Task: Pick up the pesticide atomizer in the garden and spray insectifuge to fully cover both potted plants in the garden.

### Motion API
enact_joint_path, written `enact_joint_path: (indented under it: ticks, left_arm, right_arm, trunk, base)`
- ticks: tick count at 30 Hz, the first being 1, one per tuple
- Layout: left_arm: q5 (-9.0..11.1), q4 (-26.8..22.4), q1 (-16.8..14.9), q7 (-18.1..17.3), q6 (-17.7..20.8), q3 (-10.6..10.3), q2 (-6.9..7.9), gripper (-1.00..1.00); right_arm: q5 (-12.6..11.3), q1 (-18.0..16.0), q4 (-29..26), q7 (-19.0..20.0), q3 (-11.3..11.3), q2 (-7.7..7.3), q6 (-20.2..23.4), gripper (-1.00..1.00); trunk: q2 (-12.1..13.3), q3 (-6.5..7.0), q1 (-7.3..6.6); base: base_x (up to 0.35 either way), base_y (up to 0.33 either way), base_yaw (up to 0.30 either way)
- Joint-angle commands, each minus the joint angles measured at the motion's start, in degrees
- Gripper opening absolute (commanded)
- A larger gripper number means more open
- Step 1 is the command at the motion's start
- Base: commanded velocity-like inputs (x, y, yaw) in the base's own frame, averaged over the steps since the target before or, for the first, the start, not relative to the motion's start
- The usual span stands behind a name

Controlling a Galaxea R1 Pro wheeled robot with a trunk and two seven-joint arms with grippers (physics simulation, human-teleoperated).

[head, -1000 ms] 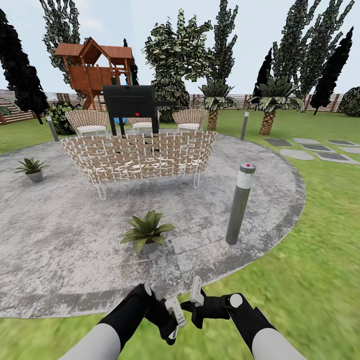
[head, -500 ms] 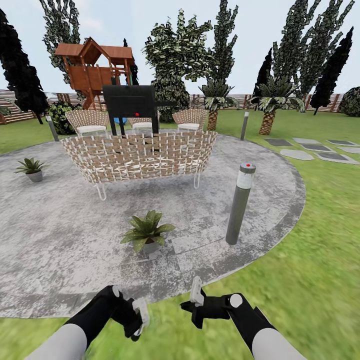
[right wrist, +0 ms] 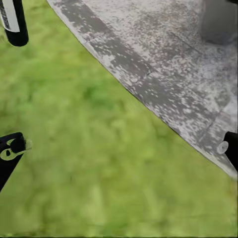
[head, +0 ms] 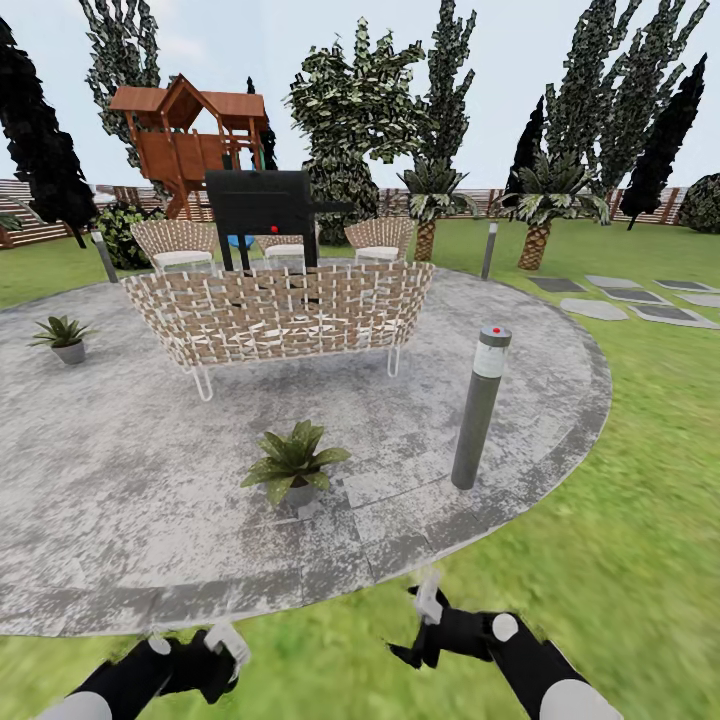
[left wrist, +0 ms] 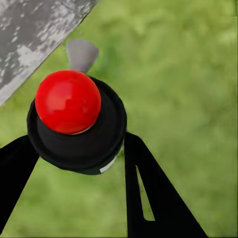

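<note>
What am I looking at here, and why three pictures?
A wheeled two-armed robot in a simulated garden. The big picture is from its head camera: left gripper and right gripper at the bottom, over lawn, facing a paved patio with two potted plants, a wicker sofa and a bollard lamp. The others come from cameras by each gripper. The left one looks down on a dark, red-topped bottle between its fingers; whether it is clamped, I cannot tell. The right gripper is open, empty.
</note>
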Motion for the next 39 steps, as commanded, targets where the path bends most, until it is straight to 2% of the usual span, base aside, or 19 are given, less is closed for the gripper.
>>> enact_joint_path:
  ticks: [1, 2, 3, 6, 9, 11, 12, 14, 17, 20, 21, 32, 39]
  left_arm:
    - [2.8, 1.7, 0.0, 2.5, -2.3, -0.4, -0.02, -1.00]
    - [5.7, 3.5, 0.1, 5.0, -4.3, -0.4, -0.05, -1.00]
    - [9.5, 5.7, 0.1, 8.1, -6.7, -0.4, -0.07, -1.00]
    - [19.1, 9.4, 2.3, 14.5, -12.9, -0.4, -0.10, -1.00]
    - [25.0, 9.8, 5.9, 19.3, -16.2, -0.4, -0.09, -1.00]
    - [27.9, 9.9, 7.2, 21.3, -18.4, -0.4, -0.11, -1.00]
    - [29.9, 9.9, 7.6, 22.2, -19.2, -0.4, -0.36, -1.00]
    - [33.1, 10.1, 8.2, 23.6, -19.9, -0.4, -1.96, -1.00]
    - [34.5, 9.9, 10.0, 27.2, -21.2, -0.4, -2.79, -1.00]
    - [36.1, 9.9, 10.5, 29.5, -22.3, -0.4, -2.58, -1.00]
    - [37.9, 10.1, 10.6, 29.9, -22.6, -0.4, -2.96, -1.00]
    - [38.1, 10.2, 10.7, 30.0, -22.6, -0.4, -2.79, -1.00]
    - [38.0, 10.2, 10.7, 30.0, -22.6, -0.4, -2.75, -1.00]
  right_arm:
    - [-0.1, 0.7, 1.7, -3.5, -0.8, -0.54, -0.4, 1.00]
    - [-1.4, 1.5, 5.0, -10.2, -1.3, -1.43, -1.6, 1.00]
    - [-2.5, 1.8, 7.1, -14.3, -1.5, -1.85, -3.0, 1.00]
    - [-7.2, 3.7, 15.4, -29.3, -1.7, -2.91, -13.4, 1.00]
    - [-9.9, 7.9, 17.4, -38.0, -1.8, -3.93, -20.4, 1.00]
    - [-12.2, 10.2, 17.7, -42.0, -1.8, -4.13, -24.5, 1.00]
    - [-14.0, 11.3, 17.8, -44.4, -1.8, -4.16, -26.0, 1.00]
    - [-17.3, 12.5, 18.1, -48.2, -1.8, -4.10, -27.3, 1.00]
    - [-19.7, 12.8, 18.1, -49.7, -1.8, -3.60, -27.6, 1.00]
    - [-21.2, 12.9, 18.2, -50.1, -1.8, -2.94, -27.8, 1.00]
    - [-23.0, 12.9, 18.2, -50.1, -1.8, -2.45, -27.8, 1.00]
    - [-23.2, 12.9, 18.3, -50.0, -1.7, -3.08, -27.5, 1.00]
    - [-23.2, 13.0, 21.0, -49.8, -1.7, -2.65, -27.0, 1.00]
  trunk:
    - [0.0, -0.04, -0.02]
    - [0.0, -0.04, -0.02]
    - [0.0, -0.04, -0.02]
    - [0.0, -0.04, -0.02]
    - [0.0, -0.04, -0.02]
    - [0.0, -0.04, -0.02]
    - [0.0, -0.04, -0.02]
    - [0.0, -0.04, -0.02]
    - [0.0, -0.04, -0.02]
    - [0.0, -0.04, -0.02]
    - [0.0, -0.04, -0.02]
    - [0.0, -0.04, -0.02]
    - [0.0, -0.04, -0.02]
  base:
    - [0.000, 0.000, 0.000]
    - [0.000, 0.000, 0.000]
    - [0.000, 0.000, 0.000]
    - [0.000, 0.000, 0.000]
    - [0.000, 0.000, 0.000]
    - [0.000, 0.000, 0.000]
    - [0.000, 0.000, 0.000]
    - [0.000, 0.000, 0.000]
    - [0.000, 0.000, 0.000]
    - [0.000, 0.000, 0.000]
    - [0.000, 0.000, 0.000]
    - [0.000, 0.000, 0.000]
    - [0.000, 0.000, 0.000]
